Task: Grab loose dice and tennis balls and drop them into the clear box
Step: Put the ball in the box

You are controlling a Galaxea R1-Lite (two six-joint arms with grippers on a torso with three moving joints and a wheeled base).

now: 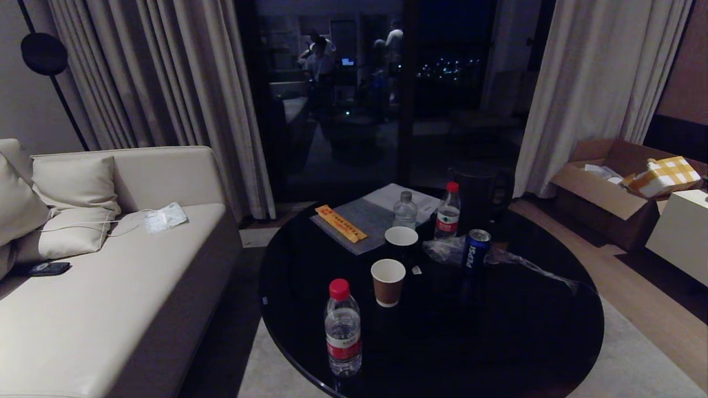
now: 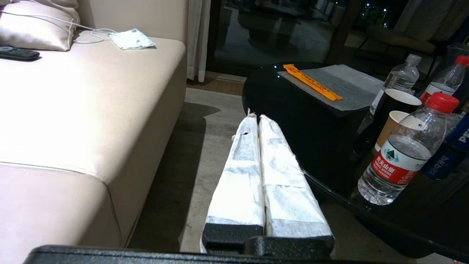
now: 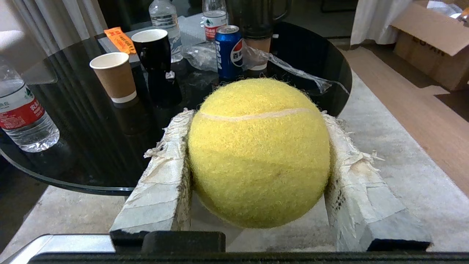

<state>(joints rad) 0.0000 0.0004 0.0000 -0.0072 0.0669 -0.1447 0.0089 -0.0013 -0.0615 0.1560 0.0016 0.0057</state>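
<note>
The black table [image 1: 310,287] is crowded through its middle: 3 bottles [image 1: 343,327], 2 cups [image 1: 388,282], a can [image 1: 475,249] and plastic wrap [image 1: 448,249]. Its lower right lies bare. The sofa [image 1: 83,309] fills the frame's left.

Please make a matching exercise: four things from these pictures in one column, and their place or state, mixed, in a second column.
1. tennis ball
2. left gripper
3. Pepsi can
4. phone

A. lying on the sofa
B. shut, holding nothing
C. clamped in the right gripper
D. standing on the black table

Pairs: 1-C, 2-B, 3-D, 4-A
</note>
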